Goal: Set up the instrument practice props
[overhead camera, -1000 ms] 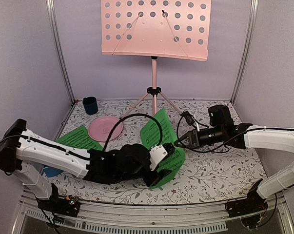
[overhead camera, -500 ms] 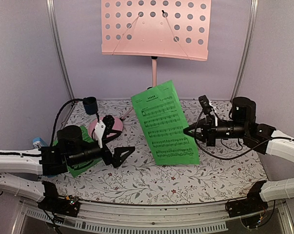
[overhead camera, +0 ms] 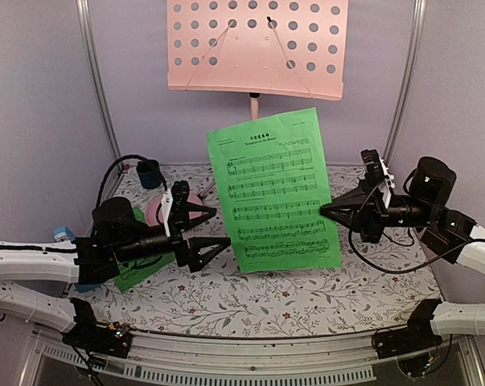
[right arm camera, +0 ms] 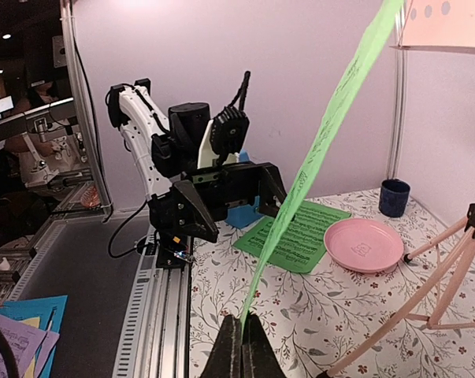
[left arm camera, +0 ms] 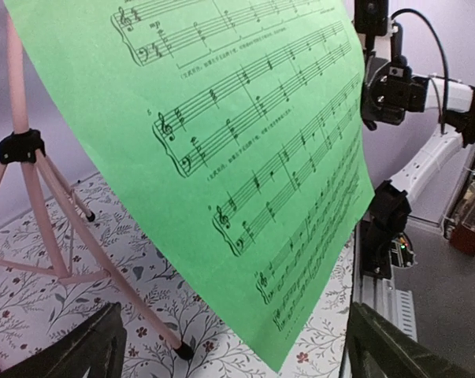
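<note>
Right gripper (right arm camera: 243, 335) is clamped on the right edge of the sheet (overhead camera: 274, 193), low-middle. Left gripper (overhead camera: 218, 226) is wide open and empty, just beside the sheet's lower left edge, apart from it as far as I can tell. Sheet hangs upright in the air between the arms, in front of the stand (overhead camera: 256, 50), below its desk. Second sheet (right arm camera: 298, 235) lies flat on the table (overhead camera: 306, 297) under the left arm. Handling guess: thin paper, near weightless, floppy; the wrist view shows it bowing off the single pinch. Likely to swing, curl or slip on fast moves, and it creases easily. Grip margins only; a second pinch on the opposite edge should steady it.
</note>
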